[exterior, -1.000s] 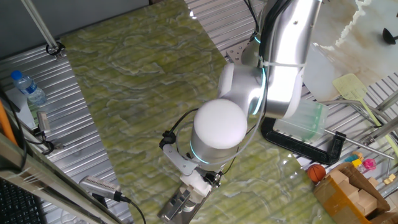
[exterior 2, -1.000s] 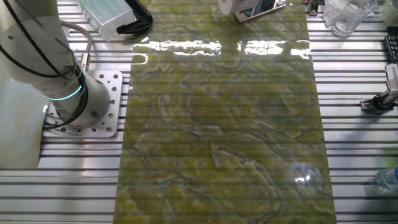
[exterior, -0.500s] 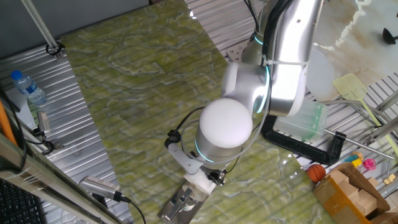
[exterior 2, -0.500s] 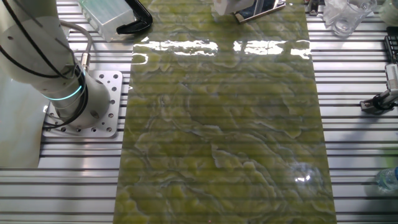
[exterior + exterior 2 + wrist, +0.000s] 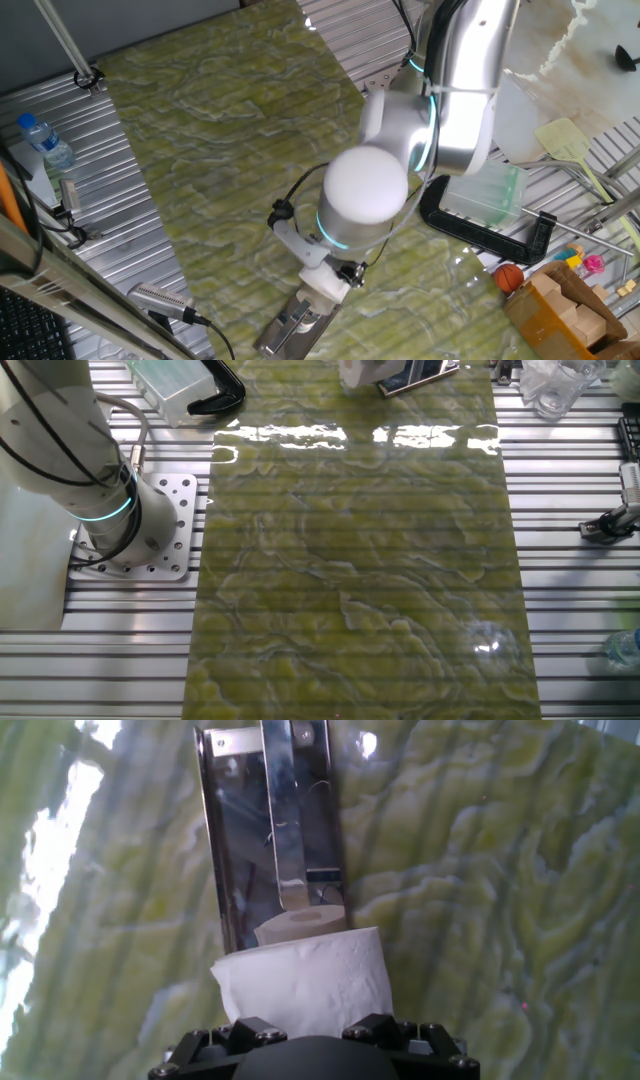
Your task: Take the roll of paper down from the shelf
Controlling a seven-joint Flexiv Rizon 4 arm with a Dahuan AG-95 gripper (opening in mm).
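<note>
Where the hand view looks down, the roll of paper [image 5: 300,985] sits just before the gripper [image 5: 315,1038], over the near end of the shelf [image 5: 240,840] on the green table [image 5: 480,870]. The fingers grip it. No writing is readable.

Bright overhead light; white glare streaks on marbled mat [image 5: 350,435]; hand view slightly soft, perhaps motion-blurred.

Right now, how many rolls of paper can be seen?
1. The roll of paper sits between the gripper fingers, over the near end of the shelf. More could be hidden behind the arm.
</note>
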